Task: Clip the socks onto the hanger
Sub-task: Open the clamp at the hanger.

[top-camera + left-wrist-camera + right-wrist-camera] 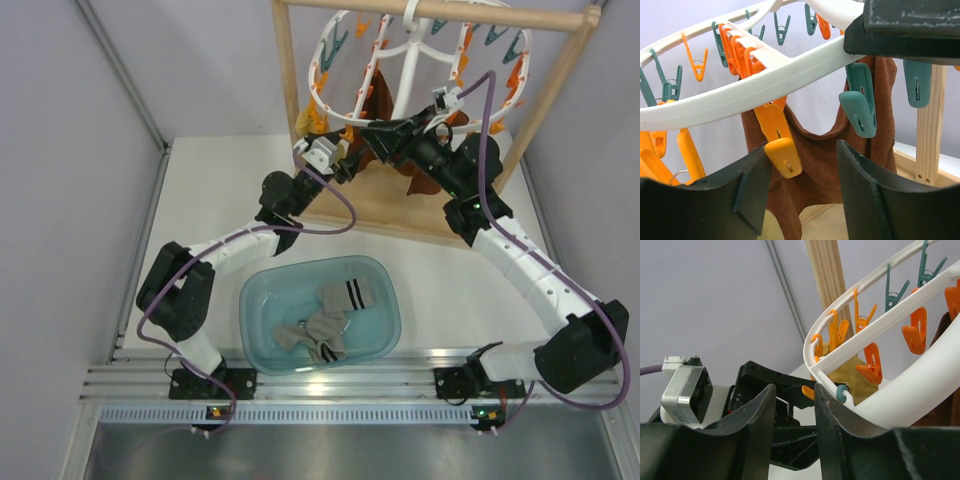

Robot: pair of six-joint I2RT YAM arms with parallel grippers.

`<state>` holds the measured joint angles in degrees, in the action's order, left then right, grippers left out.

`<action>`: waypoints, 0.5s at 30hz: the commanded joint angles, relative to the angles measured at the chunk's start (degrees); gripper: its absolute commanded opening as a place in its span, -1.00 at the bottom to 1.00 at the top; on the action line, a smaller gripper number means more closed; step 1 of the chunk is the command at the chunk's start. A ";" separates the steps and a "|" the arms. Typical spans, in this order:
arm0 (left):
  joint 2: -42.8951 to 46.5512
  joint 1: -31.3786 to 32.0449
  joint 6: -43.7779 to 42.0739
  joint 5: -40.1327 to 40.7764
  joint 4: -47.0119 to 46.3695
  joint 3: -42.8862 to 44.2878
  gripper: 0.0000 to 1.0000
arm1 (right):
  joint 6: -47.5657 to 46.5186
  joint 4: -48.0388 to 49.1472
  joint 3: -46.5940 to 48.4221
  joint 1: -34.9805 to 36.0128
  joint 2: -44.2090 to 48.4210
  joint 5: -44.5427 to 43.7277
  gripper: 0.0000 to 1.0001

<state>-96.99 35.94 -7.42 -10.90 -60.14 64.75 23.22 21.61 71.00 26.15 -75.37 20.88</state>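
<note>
A wooden rack frame [292, 90] stands at twelve o'clock on the white table [220, 190], dark brown socks [815, 165] hanging inside it — a translucent teal basin [285, 295] sits at six o'clock.

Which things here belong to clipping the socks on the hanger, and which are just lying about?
Job in hand: brown socks, grey socks, mustard sock, hanger, orange clip.
Just about: wooden rack, tub.
</note>
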 commanded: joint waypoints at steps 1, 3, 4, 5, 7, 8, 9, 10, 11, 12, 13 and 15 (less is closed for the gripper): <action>0.05 0.00 -0.75 -0.35 -5.34 2.40 0.12 | -1.07 1.07 2.30 0.30 2.42 -0.14 -0.28; 0.22 0.09 -1.45 -0.53 -5.17 2.22 -0.11 | -1.07 0.98 2.21 0.22 2.51 -0.14 -0.28; 1.01 0.09 -1.89 -0.36 -4.90 1.61 -0.17 | -1.16 1.07 2.21 0.13 2.43 -0.14 -0.29; 1.62 0.00 -2.07 -0.96 -4.55 1.17 -0.23 | -1.16 1.07 2.21 0.13 2.42 -0.32 -0.28; 4.68 -0.08 -2.60 -1.84 -2.18 -0.58 -0.43 | -1.16 1.07 2.39 -0.05 2.42 -0.23 -0.29; 5.84 -0.08 -2.86 -3.24 -0.96 -1.11 -0.51 | -1.16 1.07 2.47 -0.14 2.42 -0.06 -0.31; 7.33 0.00 -3.21 -3.95 2.19 -1.64 -0.68 | -1.34 1.07 2.47 -0.14 2.51 0.12 -0.32; 8.47 -0.08 -3.48 -4.39 4.13 -1.99 -0.76 | -1.43 0.90 2.56 -0.22 2.69 0.30 -0.32; 11.01 0.00 -3.65 -5.79 7.29 -1.91 -0.81 | -1.77 0.72 2.56 -0.22 2.78 0.56 -0.32; 11.99 0.00 -4.78 -6.41 12.10 -1.74 -0.93 | -2.04 0.54 2.56 -0.22 2.95 1.34 -0.32; 12.87 0.00 -5.14 -6.77 14.24 -1.39 -0.98 | -2.39 0.19 2.56 -0.22 3.47 1.96 -0.31; 14.89 0.00 -6.54 -7.64 17.32 -1.12 -1.00 | -2.31 -0.25 2.48 -0.14 4.00 3.71 -0.26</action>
<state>-87.81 35.70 -11.35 -14.11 -47.22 62.74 22.52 21.67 71.02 26.09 -73.60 22.90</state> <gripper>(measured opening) 0.231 0.363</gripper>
